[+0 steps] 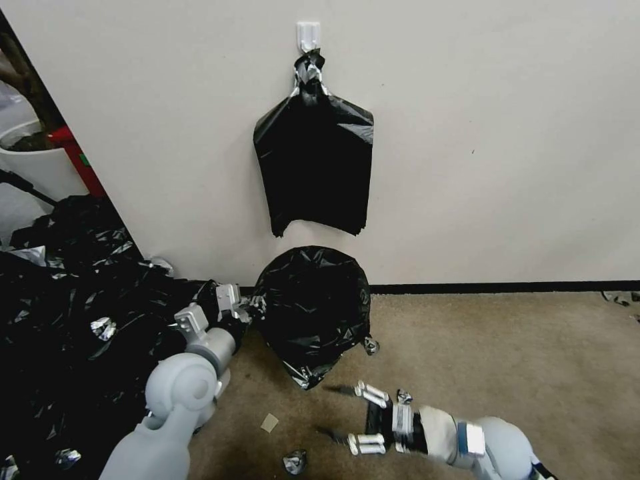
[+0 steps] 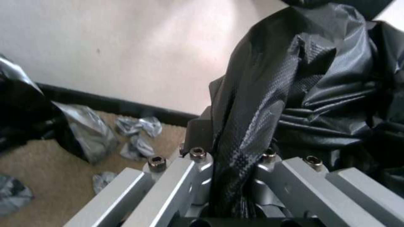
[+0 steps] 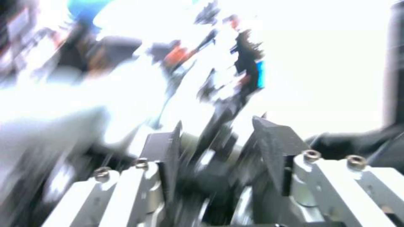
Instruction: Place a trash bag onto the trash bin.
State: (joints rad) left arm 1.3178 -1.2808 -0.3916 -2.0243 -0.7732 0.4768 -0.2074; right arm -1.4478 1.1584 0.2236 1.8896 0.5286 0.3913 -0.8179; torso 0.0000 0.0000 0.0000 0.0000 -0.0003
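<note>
- Against the foot of the cream wall, on the tan carpet (image 1: 467,353), a thin, glossy, wrinkled black plastic trash bag (image 1: 313,310) drapes over a rounded shape; whether the trash bin sits beneath cannot be told.
- At that bag's left edge, the head view shows the left gripper (image 1: 250,308) touching the film.
- From the left wrist view comes what the head view hides: a twisted fold of the black film (image 2: 248,119) runs down between the silver fingers (image 2: 198,176), which are clamped on it.
- Nearer the robot, the right gripper (image 1: 341,415) is held high above the carpet, apart from the bag, its dark pads spread with nothing between them.
- Its own wrist view is smeared; the dark fingertips (image 3: 273,145) stand apart there too.
- On a white wall hook (image 1: 308,33) above hangs a thick flat sheaf of black bags with a grey-taped neck (image 1: 313,167).
- Along the carpet's left side lies a huge heap of black film with silver scraps (image 1: 73,313), crowding the left arm.
- Small silver scraps (image 1: 294,461) lie on the carpet near the right gripper.
</note>
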